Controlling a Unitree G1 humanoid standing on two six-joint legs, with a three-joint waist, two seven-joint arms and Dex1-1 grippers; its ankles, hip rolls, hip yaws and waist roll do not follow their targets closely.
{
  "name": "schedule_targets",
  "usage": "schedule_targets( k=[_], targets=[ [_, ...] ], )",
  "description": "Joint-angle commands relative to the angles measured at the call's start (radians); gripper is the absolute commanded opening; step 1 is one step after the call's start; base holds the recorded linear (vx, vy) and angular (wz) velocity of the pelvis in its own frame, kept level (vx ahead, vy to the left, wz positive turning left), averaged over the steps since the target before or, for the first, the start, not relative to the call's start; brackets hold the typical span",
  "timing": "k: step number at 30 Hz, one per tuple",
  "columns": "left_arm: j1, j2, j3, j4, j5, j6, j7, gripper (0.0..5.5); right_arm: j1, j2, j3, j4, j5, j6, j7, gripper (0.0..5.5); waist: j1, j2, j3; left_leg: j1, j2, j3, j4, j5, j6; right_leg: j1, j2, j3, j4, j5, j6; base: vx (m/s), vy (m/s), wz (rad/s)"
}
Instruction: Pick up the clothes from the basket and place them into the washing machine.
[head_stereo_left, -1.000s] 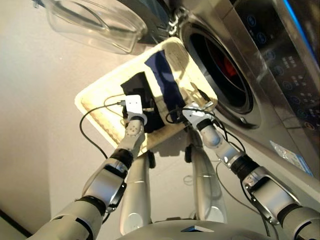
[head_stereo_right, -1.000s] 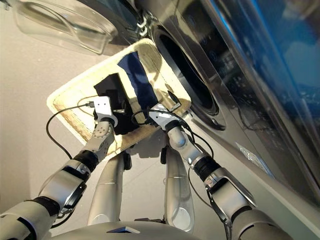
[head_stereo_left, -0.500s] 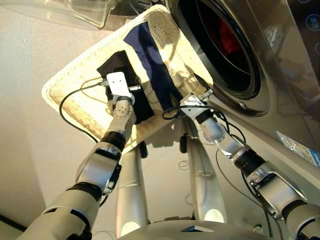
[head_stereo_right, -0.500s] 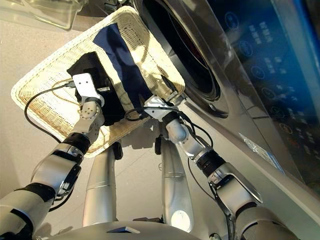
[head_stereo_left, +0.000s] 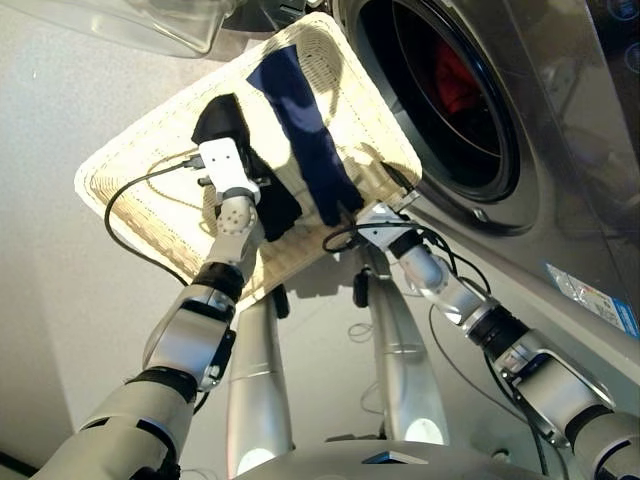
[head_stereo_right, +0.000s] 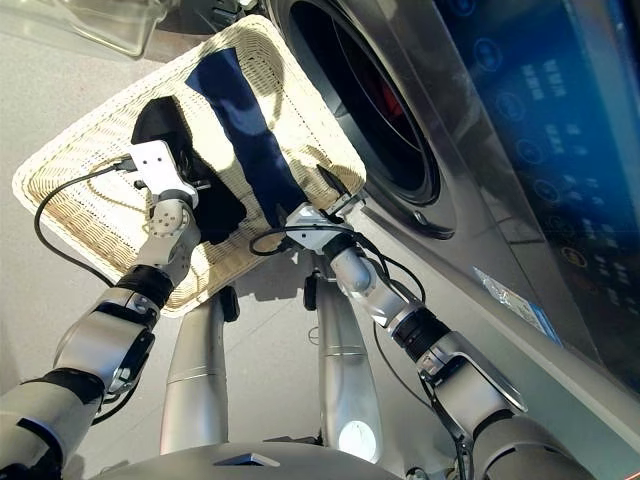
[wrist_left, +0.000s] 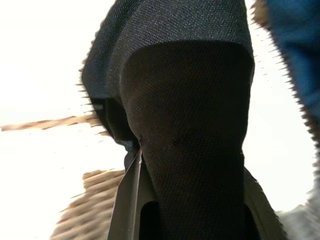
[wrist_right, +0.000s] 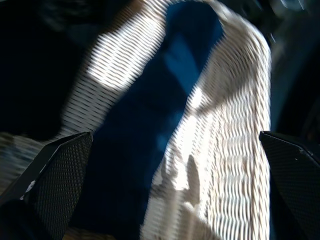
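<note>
The cream wicker basket (head_stereo_left: 165, 125) lies on the floor beside the washing machine (head_stereo_left: 530, 190), whose porthole is open. In the basket are two of the clothes, a navy strip (head_stereo_left: 305, 130) and a black strip (head_stereo_left: 232, 125). A coral-red cloth (head_stereo_left: 452, 80) shows inside the drum. My left gripper (head_stereo_left: 228, 140) is shut on the black strip (wrist_left: 190, 100), which is bunched up and drapes over its fingers. My right gripper (head_stereo_left: 385, 192) hangs open over the basket's near corner, with the navy strip (wrist_right: 150, 130) just beyond its fingertips.
The machine's clear glass door (head_stereo_left: 130, 20) stands open beyond the basket's far side. Black cables (head_stereo_left: 130, 235) loop from both wrists across the basket and floor. A lit control panel (head_stereo_right: 560, 90) lies further right on the machine front.
The camera has come closer to the basket. My left gripper has shifted deeper into the basket, and the black strip has bunched up from lying flat. My right gripper stays at the near corner.
</note>
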Motion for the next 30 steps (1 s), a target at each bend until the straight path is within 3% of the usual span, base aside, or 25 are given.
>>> schedule_targets(
  k=[1, 11, 12, 30],
  targets=[
    [0.069, -0.037, 0.005, -0.120, -0.052, -0.066, -0.034, 0.00, -0.019, 0.008, 0.032, -0.002, -0.057, -0.038, 0.020, 5.50, 0.046, 0.057, 0.001, 0.171, -0.078, -0.060, -0.244, 0.087, 0.018, 0.173, 0.029, -0.072, 0.010, -0.111, 0.066, 0.000, -0.061, 0.054],
    [0.198, -0.115, -0.060, -0.323, -0.110, -0.089, -0.076, 0.00, 0.006, 0.073, 0.062, 0.078, -0.095, -0.015, 0.040, 5.50, 0.095, 0.085, 0.005, 0.379, -0.091, -0.088, -0.384, 0.159, 0.008, 0.372, 0.025, -0.112, -0.070, -0.105, 0.070, 0.000, -0.057, 0.154],
    [0.210, -0.120, -0.070, -0.341, -0.120, -0.086, -0.082, 0.00, 0.006, 0.081, 0.062, 0.075, -0.092, -0.015, 0.040, 5.50, 0.096, 0.086, 0.010, 0.377, -0.095, -0.080, -0.383, 0.187, 0.014, 0.371, 0.017, -0.122, -0.073, -0.083, 0.060, -0.096, -0.037, 0.063],
    [0.269, -0.170, -0.165, -0.520, -0.224, -0.109, -0.110, 0.00, -0.069, 0.197, 0.116, 0.106, -0.014, -0.017, 0.036, 5.50, 0.144, 0.137, -0.018, 0.422, -0.102, -0.104, -0.402, 0.203, 0.020, 0.416, 0.021, -0.125, -0.080, -0.095, 0.050, -0.005, -0.002, 0.005]
  ],
)
